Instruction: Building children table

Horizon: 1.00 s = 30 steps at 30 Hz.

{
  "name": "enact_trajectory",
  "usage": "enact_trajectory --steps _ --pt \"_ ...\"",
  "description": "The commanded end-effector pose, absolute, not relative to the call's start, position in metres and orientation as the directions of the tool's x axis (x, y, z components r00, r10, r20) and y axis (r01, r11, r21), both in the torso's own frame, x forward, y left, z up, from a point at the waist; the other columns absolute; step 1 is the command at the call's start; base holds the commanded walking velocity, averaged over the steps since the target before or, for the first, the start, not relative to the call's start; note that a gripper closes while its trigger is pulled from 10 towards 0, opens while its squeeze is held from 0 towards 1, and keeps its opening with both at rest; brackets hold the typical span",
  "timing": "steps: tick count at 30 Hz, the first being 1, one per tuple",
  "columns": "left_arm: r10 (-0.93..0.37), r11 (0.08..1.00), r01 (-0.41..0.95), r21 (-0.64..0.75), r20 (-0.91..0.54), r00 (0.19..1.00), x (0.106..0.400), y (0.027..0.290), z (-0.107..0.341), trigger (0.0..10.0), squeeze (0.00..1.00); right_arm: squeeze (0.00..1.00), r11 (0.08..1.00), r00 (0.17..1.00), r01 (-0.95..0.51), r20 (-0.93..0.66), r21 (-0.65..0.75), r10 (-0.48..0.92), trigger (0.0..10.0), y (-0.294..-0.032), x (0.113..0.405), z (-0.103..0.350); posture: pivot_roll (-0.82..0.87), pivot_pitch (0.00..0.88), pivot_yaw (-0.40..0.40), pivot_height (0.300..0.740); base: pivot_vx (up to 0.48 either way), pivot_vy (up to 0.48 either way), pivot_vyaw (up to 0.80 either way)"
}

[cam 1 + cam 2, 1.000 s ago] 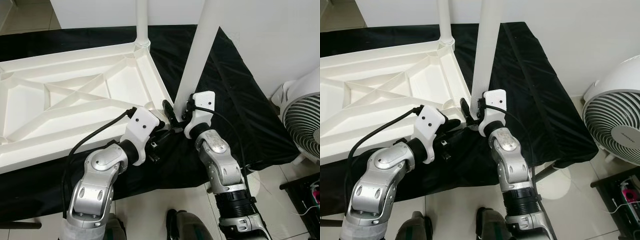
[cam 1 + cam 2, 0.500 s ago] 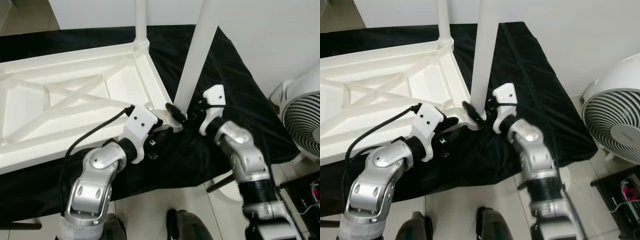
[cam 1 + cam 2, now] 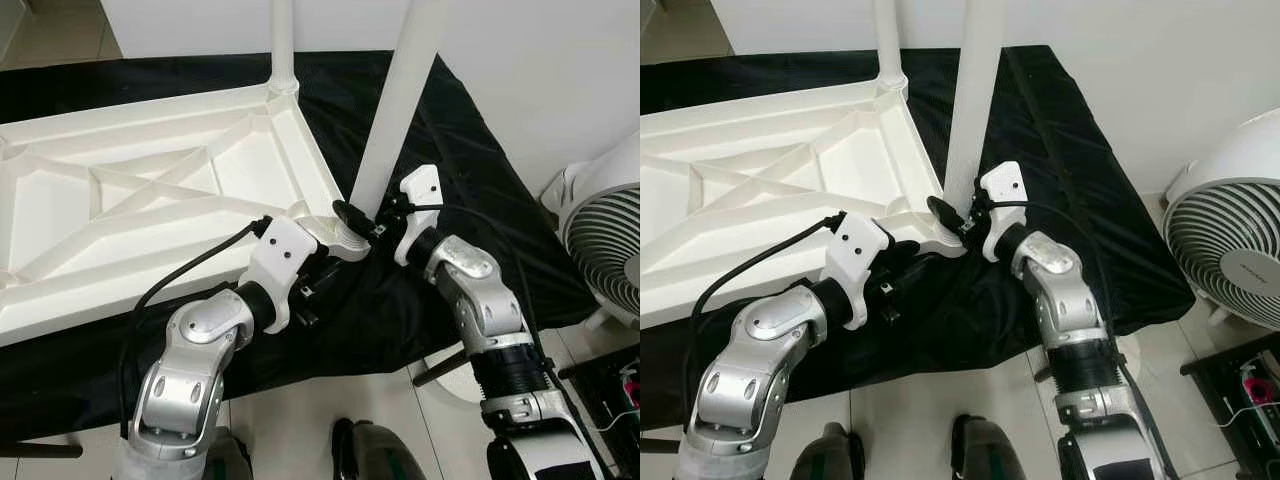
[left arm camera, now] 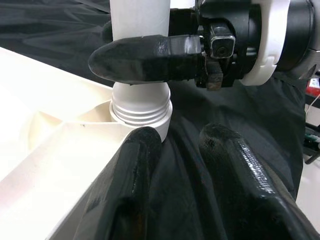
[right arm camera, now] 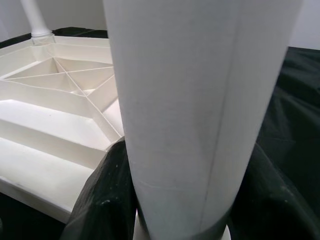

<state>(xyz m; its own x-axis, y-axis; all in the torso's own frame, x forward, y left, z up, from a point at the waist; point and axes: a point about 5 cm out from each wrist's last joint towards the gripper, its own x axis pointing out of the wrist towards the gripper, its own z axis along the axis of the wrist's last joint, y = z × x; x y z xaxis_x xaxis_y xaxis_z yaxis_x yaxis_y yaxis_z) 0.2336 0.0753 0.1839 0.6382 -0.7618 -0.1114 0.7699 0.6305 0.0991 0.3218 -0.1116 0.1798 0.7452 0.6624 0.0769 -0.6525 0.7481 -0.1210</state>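
The white tabletop (image 3: 150, 200) lies upside down on a black cloth, ribs facing up. One white leg (image 3: 283, 45) stands in its far corner. A second white leg (image 3: 395, 110) stands tilted in the threaded socket (image 4: 141, 107) of the near right corner. My right gripper (image 3: 362, 215) is shut on this leg just above the socket, a black finger (image 5: 100, 200) on each side of it. My left gripper (image 4: 182, 137) sits low at the same corner, open, with one finger (image 4: 137, 160) against the tabletop's edge and only cloth between the two.
The black cloth (image 3: 470, 190) drapes over the support's right edge onto a tiled floor. A white fan (image 3: 605, 235) stands at the right, close to my right elbow. A white wall runs behind. Dark furniture (image 3: 610, 385) is at the lower right.
My right arm has swung its elbow out to the right, so the wrist now comes at the leg from the side; the gripper stays on the leg's base. The left arm has barely moved.
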Motion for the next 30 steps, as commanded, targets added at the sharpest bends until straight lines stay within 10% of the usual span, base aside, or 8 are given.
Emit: enact_trajectory --steps 1,17,19,20,24,25,26,30 --pt "-0.711 0.687 0.72 0.102 -0.114 0.694 0.234 0.078 0.183 10.0 0.0 0.0 0.753 0.754 -0.652 0.029 -0.085 0.656 0.0 -0.113 0.32 0.168 -0.04 0.134 -0.029 0.74 0.0 0.0 0.0" --pt "-0.727 0.671 0.736 0.089 -0.116 0.676 0.237 0.074 0.183 10.0 0.0 0.0 0.968 0.968 -0.248 0.048 0.037 0.246 0.0 -0.087 0.299 0.167 -0.06 0.138 -0.01 0.74 0.0 0.0 0.0" --pt "-0.728 0.67 0.737 0.088 -0.112 0.676 0.237 0.073 0.183 10.0 0.0 0.0 0.972 0.971 -0.235 0.046 0.033 0.233 5.5 -0.09 0.3 0.169 -0.07 0.137 -0.011 0.74 0.0 0.0 0.0" --pt "-0.728 0.67 0.737 0.088 -0.112 0.676 0.237 0.073 0.184 10.0 0.0 0.0 0.972 0.972 -0.232 0.047 0.032 0.231 10.0 -0.092 0.3 0.169 -0.07 0.137 -0.013 0.74 0.0 0.0 0.0" --pt "-0.728 0.671 0.736 0.089 -0.112 0.677 0.238 0.074 0.184 10.0 0.0 0.0 0.972 0.972 -0.233 0.051 0.027 0.231 10.0 -0.095 0.3 0.171 -0.07 0.137 -0.013 0.74 0.0 0.0 0.0" --pt "-0.727 0.672 0.736 0.088 -0.111 0.677 0.238 0.074 0.184 10.0 0.0 0.18 0.972 0.971 -0.232 0.057 0.029 0.23 10.0 -0.099 0.3 0.172 -0.07 0.137 -0.013 0.74 0.0 0.0 0.0" --pt "-0.727 0.672 0.736 0.087 -0.111 0.677 0.238 0.074 0.184 10.0 0.0 1.0 0.974 0.974 -0.223 0.059 0.031 0.221 10.0 -0.1 0.299 0.173 -0.07 0.137 -0.013 0.74 0.0 0.0 0.0" --pt "-0.726 0.674 0.734 0.086 -0.111 0.679 0.237 0.074 0.184 10.0 0.0 1.0 0.965 0.963 -0.262 0.08 0.031 0.258 10.0 -0.105 0.3 0.177 -0.07 0.138 -0.016 0.74 0.0 0.0 0.0"
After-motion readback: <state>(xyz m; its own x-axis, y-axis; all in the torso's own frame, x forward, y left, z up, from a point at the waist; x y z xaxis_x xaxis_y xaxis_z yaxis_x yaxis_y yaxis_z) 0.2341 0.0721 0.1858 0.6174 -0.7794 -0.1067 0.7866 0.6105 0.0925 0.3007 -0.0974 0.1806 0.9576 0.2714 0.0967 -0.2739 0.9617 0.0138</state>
